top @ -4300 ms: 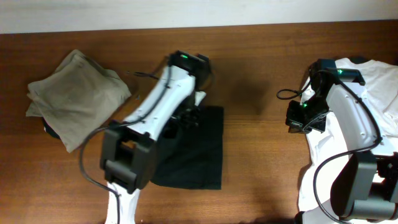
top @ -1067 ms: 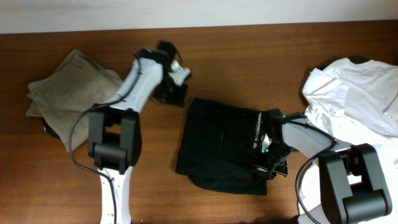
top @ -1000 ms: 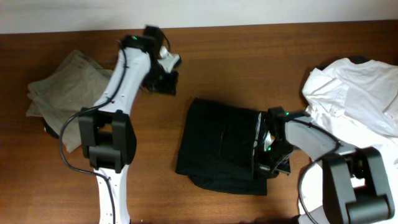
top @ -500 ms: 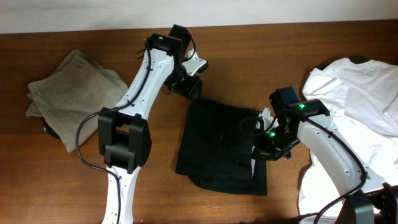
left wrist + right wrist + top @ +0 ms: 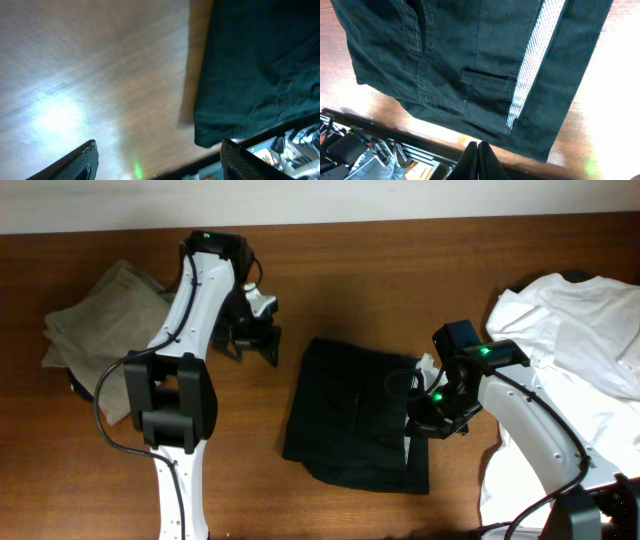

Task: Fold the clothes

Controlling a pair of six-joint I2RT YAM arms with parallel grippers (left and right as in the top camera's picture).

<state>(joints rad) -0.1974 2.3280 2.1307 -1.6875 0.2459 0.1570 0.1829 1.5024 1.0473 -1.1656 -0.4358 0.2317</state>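
Left gripper (image 5: 255,345), jaws wide, hangs beside black shorts' (image 5: 350,415) left edge

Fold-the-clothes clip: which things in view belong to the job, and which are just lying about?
Belong to the job:
- black shorts, spread mid-table
- khaki garment, folded at the left end
- white shirt, heaped at the right end

Just there:
- wooden table
- dark scrap showing under the khaki garment's lower edge, too hidden to identify
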